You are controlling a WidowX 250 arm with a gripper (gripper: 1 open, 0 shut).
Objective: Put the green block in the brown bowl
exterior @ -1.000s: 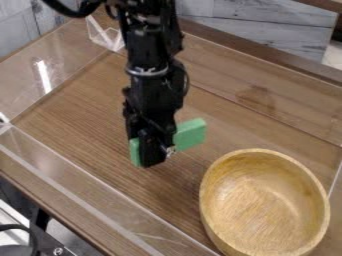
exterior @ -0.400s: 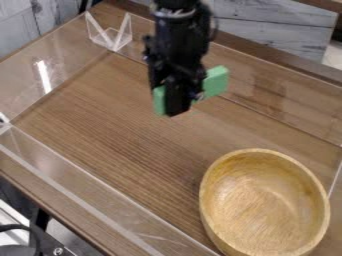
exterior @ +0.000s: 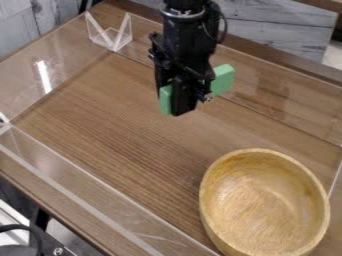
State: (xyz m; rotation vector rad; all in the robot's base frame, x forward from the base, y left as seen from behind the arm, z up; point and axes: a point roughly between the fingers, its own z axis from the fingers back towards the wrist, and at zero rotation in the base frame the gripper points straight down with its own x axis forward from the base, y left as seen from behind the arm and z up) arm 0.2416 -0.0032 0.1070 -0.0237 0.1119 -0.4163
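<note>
The black robot claw points straight down above the wood-grain desk, its fingers pressed together on the small flat bright green rectangular block, which it pinches clear of the surface. The green block sits across the claw's tip: one end sticks out to the right of the dark fingers, slightly tilted, and another green patch shows at the lower left of the fingers, with the middle hidden behind the black housing. Its faces are plain, matte and evenly coloured, with no marking that can be made out. The block hangs in the air over the middle of the desk, up and to the left of the wide round shallow bowl of light tan wood, and well apart from it. The brown bowl rests in the near right corner of the desk, its grain showing as fine streaks across the hollow. Clear plastic walls ring the desk, and a small clear triangular stand is at the far left edge.
</note>
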